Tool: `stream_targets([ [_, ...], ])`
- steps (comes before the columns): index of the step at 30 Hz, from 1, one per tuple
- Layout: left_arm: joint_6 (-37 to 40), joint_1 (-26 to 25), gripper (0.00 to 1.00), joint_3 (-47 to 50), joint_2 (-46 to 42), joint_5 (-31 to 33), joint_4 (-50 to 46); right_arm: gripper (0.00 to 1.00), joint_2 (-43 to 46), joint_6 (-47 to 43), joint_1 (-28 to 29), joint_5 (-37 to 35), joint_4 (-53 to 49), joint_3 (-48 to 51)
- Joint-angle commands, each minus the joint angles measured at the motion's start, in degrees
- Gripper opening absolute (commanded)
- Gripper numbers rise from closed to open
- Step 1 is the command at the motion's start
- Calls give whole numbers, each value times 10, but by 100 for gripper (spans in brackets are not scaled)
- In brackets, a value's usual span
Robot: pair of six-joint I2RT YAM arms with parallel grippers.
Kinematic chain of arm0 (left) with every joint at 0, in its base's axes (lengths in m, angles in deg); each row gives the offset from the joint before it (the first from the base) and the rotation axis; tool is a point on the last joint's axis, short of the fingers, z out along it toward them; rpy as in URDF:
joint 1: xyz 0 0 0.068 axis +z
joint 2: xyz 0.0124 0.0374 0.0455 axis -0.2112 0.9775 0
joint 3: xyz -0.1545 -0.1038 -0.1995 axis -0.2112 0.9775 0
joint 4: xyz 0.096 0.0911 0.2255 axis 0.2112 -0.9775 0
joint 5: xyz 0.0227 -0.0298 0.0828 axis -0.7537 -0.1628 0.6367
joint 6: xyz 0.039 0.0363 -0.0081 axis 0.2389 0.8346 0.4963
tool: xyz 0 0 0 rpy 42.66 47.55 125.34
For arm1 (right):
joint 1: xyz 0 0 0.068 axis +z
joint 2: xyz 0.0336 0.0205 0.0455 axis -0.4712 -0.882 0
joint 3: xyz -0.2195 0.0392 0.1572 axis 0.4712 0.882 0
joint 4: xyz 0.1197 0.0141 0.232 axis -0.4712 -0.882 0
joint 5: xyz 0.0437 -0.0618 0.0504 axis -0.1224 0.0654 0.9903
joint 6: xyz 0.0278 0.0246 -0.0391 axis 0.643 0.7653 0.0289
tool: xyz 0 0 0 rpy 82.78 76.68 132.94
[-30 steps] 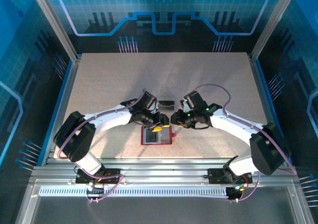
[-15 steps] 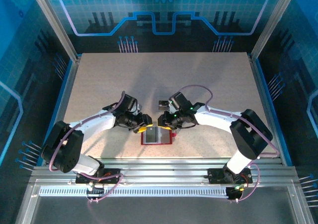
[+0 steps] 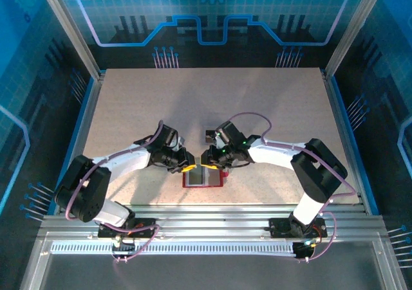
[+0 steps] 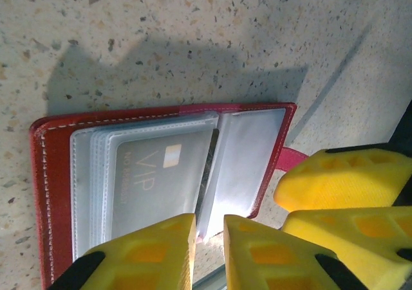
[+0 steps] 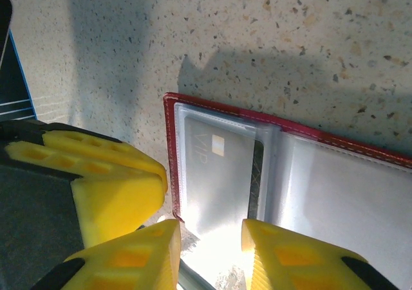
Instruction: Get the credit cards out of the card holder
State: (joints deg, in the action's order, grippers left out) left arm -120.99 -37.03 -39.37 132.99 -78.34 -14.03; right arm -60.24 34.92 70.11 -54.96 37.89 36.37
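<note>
Near table edge, centre: card holder lies open and flat on the speckled table, clear pockets up. A grey VIP card sits in one pocket. Left gripper is at the holder's far left corner, fingers almost together, with a pocket edge running into the slit. Cannot tell whether it is pinched. Right gripper is just beside it at the far edge, jaws apart over a pocket leaf, no contact seen. Farther back, a dark card with a grey-brown band lies loose on the table.
</note>
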Motion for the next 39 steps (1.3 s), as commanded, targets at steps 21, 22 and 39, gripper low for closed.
stream_targets([
  [21,38,3,12,17,41,1,-18,29,-51,36,16,29,69,18],
  [22,37,4,12,17,42,1,-19,29,-53,37,17,30,72,18],
  [39,39,4,11,8,45,0,-25,26,-70,48,25,37,92,23],
])
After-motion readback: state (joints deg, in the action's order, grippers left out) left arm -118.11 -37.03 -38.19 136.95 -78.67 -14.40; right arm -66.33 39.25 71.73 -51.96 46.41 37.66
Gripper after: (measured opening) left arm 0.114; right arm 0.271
